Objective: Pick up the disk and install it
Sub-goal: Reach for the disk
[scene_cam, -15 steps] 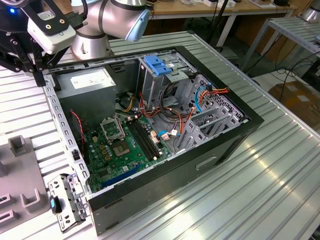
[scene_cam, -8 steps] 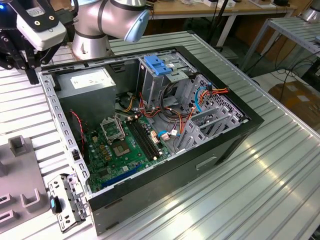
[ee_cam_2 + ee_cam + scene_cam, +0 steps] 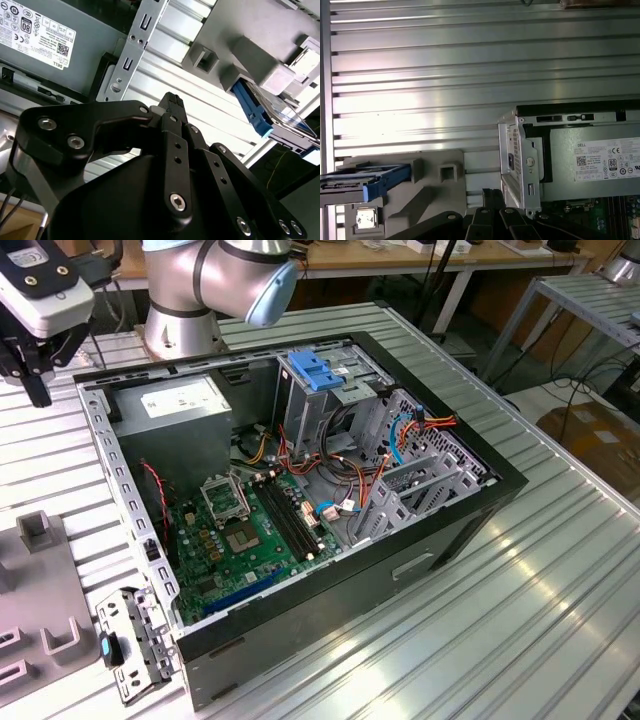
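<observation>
An open computer case (image 3: 330, 630) sits on the ribbed metal table (image 3: 520, 620).

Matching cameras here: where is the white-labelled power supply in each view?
Exterior view: the power supply sits in the computer case's far corner, on the exterior view's left.
First wrist view: it lies beside the perforated silver rail.
Second wrist view: its labelled face adjoins that rail.
Shared landmark: that rail.

Arm (image 3: 215, 280) folded at the top of the exterior view. Gripper (image 3: 170, 104) points down, fingertips pressed together, nothing between them.
</observation>
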`<state>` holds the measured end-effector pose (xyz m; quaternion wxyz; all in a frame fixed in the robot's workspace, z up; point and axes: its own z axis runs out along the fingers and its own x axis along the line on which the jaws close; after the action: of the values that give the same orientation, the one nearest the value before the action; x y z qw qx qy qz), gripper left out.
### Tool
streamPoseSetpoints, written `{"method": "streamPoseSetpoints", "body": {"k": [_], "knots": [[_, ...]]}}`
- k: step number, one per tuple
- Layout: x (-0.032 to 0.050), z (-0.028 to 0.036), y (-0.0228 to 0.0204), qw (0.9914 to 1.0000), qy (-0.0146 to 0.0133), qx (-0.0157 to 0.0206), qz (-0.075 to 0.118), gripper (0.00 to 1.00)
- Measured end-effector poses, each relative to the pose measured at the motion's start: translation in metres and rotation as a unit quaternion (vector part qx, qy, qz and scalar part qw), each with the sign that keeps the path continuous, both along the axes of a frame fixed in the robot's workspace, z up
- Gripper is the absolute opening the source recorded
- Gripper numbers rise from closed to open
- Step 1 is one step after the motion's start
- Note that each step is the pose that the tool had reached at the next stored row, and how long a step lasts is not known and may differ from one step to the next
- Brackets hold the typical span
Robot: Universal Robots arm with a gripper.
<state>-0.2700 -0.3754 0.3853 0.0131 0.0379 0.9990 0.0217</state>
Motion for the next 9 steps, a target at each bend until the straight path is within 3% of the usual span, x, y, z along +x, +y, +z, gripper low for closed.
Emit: {"method": "streamPoseSetpoints", "body": {"k": [9], "knots": [[-0.0195, -0.0002, 0.0051, 1.00000, 0.0000, 0.0000, 0.000, 0.11]]}}
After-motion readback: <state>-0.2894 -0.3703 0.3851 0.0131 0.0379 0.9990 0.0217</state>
